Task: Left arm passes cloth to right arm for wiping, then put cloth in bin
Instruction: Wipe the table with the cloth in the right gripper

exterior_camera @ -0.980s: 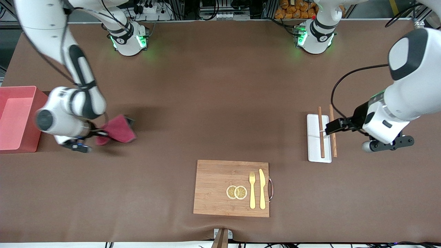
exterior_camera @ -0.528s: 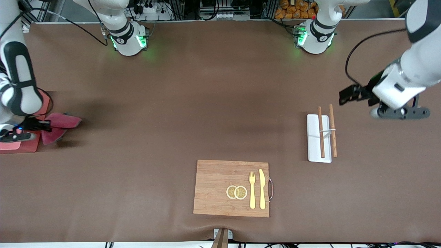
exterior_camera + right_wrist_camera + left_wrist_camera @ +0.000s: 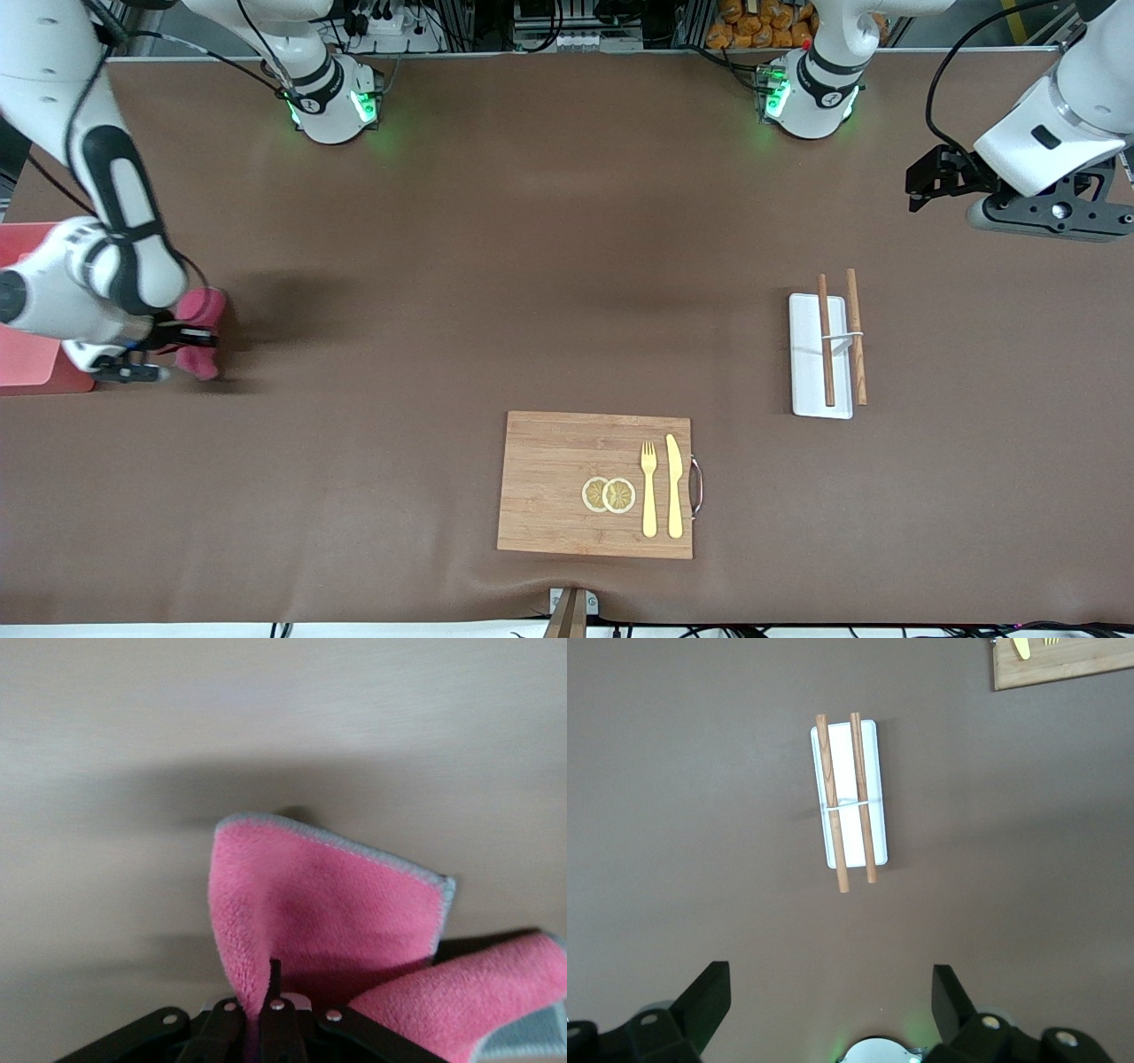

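My right gripper [image 3: 188,337] is shut on the crimson-pink cloth [image 3: 200,330], holding it low over the brown table just beside the salmon-pink bin [image 3: 31,359] at the right arm's end. In the right wrist view the cloth [image 3: 328,904] fans out from the pinched jaws of the right gripper [image 3: 264,1010], grey-edged and folded. My left gripper [image 3: 921,182] hangs raised over the left arm's end of the table, open and empty. The left wrist view shows the left gripper [image 3: 830,997] with its black fingers [image 3: 709,997] spread wide above the tabletop.
A small white tray [image 3: 819,385] carrying two wooden sticks [image 3: 826,341] lies toward the left arm's end, also seen as the tray [image 3: 866,753] in the left wrist view. A wooden cutting board [image 3: 558,487] with lemon slices [image 3: 609,494], fork and knife sits near the front camera.
The right gripper carried the cloth a little nearer to the bin's side, swinging over it and back a little. The left arm rose and drew away from the white tray toward its own base.
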